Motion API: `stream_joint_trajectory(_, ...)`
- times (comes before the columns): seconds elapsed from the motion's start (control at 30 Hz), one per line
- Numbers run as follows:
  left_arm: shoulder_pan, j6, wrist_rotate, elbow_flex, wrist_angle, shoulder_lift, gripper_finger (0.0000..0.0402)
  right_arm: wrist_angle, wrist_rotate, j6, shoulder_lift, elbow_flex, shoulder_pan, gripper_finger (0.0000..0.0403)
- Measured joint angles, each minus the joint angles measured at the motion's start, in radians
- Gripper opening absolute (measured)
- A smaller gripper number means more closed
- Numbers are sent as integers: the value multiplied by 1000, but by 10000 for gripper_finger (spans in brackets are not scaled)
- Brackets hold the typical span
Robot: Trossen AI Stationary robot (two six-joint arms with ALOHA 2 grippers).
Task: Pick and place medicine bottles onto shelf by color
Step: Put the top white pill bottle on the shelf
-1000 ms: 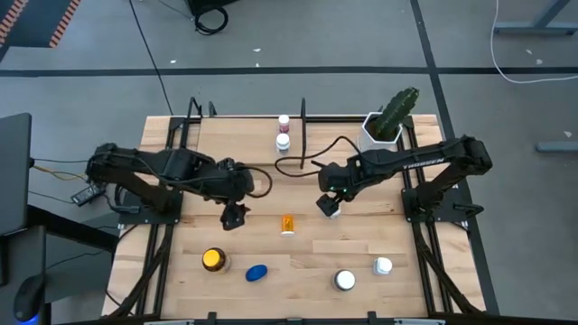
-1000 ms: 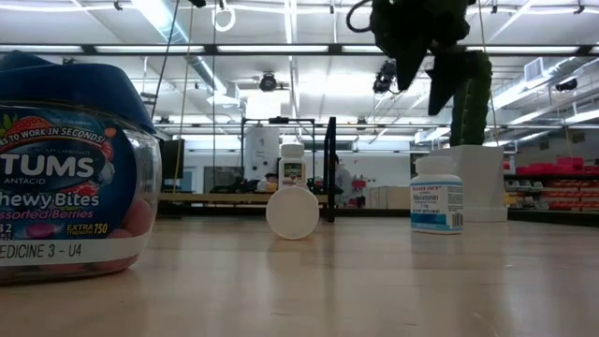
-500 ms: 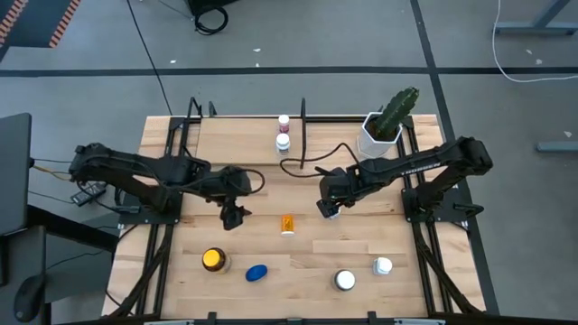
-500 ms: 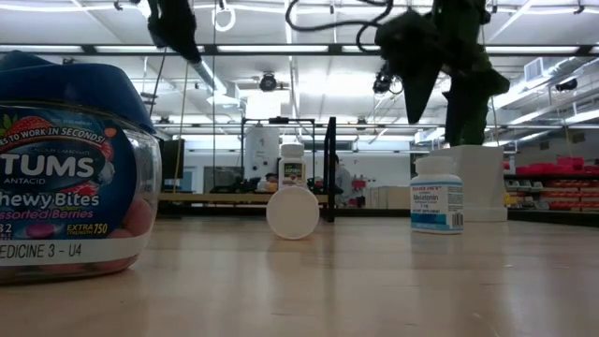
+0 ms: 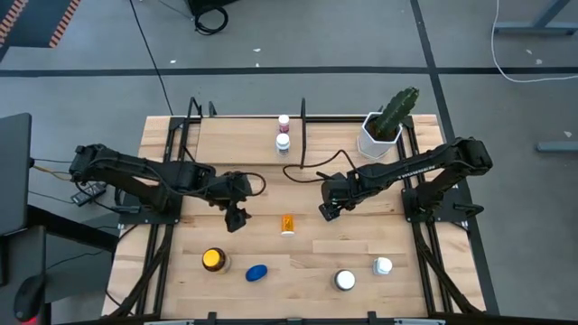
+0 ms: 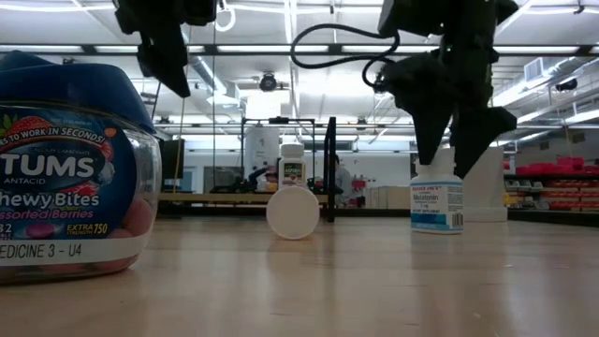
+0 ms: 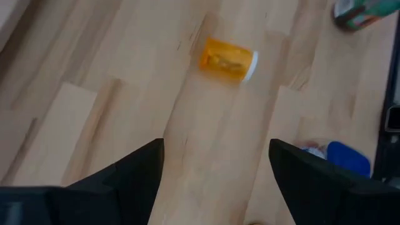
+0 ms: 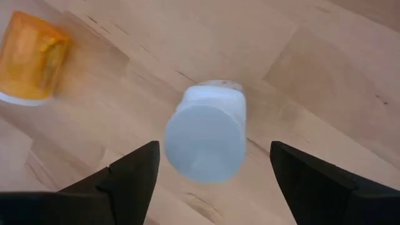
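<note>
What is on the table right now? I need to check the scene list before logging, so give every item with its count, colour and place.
Small orange pill bottle: one, lying mid-table between the pincers.
White-capped white bottle: one, under the right pincer.
Yellow-lidded amber jar: one, front left.
Blue-lidded jar: one, front, beside the amber jar.
White-capped bottles: two, front right.
Small white-capped bottles: two, on the light-wood shelf at the back.
Green cactus in white pot: one, back right.
Left pincer: open, above the table.
Right pincer: open, over the white bottle.
</note>
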Motion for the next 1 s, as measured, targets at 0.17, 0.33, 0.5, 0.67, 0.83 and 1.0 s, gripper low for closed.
stream_joint_trajectory(0.17,6,-54,0,0,2,0,293,4,19,-71,0,-9,-10,294)
stream_joint_trajectory(0.33,6,-114,-1,0,7,0,293,15,22,-115,0,-9,-14,246)
stream_joint_trajectory(0.5,13,-138,-1,0,3,0,293,18,22,-143,0,-8,-14,192)
stream_joint_trajectory(0.67,25,-166,-1,0,1,0,293,64,22,-160,0,9,-19,183)
stream_joint_trajectory(0.83,51,-167,0,0,1,0,293,173,24,-221,0,55,-62,196)
stream_joint_trajectory(1.0,75,-155,31,0,-1,0,293,209,33,-324,20,154,-124,191)
